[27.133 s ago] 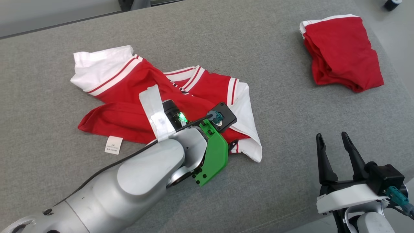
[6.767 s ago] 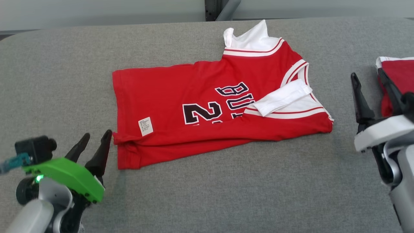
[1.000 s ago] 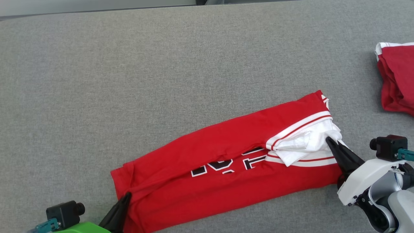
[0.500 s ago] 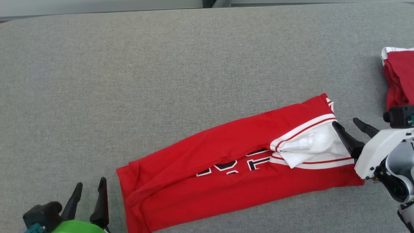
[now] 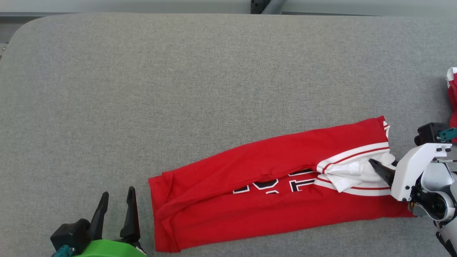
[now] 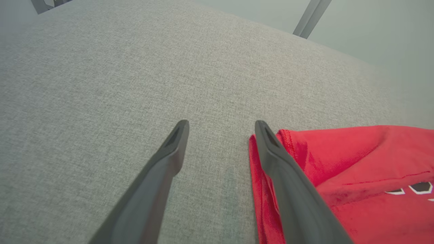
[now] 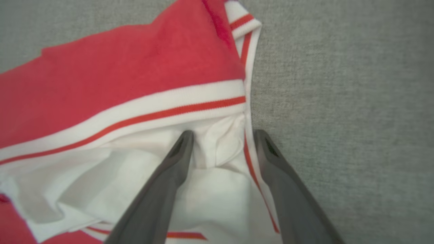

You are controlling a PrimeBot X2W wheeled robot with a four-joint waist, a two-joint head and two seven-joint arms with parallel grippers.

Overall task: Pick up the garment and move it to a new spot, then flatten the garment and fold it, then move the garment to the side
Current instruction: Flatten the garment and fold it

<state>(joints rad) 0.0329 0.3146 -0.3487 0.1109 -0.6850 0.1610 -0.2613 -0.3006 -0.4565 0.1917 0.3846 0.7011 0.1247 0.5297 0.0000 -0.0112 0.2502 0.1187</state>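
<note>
My left pincer [image 5: 117, 192] is spread wide with nothing between its fingers. It hovers over bare grey cloth just beside the hem end of the jersey [image 5: 250, 178]. In the left wrist view, one finger of the left pincer [image 6: 221, 124] lines up with the edge of the jersey [image 6: 356, 159]. I cannot tell whether it touches.

My right pincer [image 5: 383, 167] is at the other end, and it too is spread. In the right wrist view, the fingers of the right pincer [image 7: 223, 134] stand apart over the white sleeve part of the jersey [image 7: 118, 67]. A small bunched fold of white cloth and the red-striped trim lie between them. Nothing is pinched.

The jersey lies folded into a long, narrow red band, slanting across the near right part of the table [image 5: 178, 89]. Its hem is toward my left and its white, red-striped end toward my right. Bits of black-and-white lettering peek out along the fold.

The table is covered in a grey woven fabric, flat and even. Its far left corner [image 5: 21, 28] is rounded. At the right edge of the head view sits a second red garment [image 5: 452, 103] with white trim, well apart from the jersey.

Beyond the far edge is a pale, plain background. A dark metal post [image 5: 264, 5] rises at a slant behind the middle of the table.
</note>
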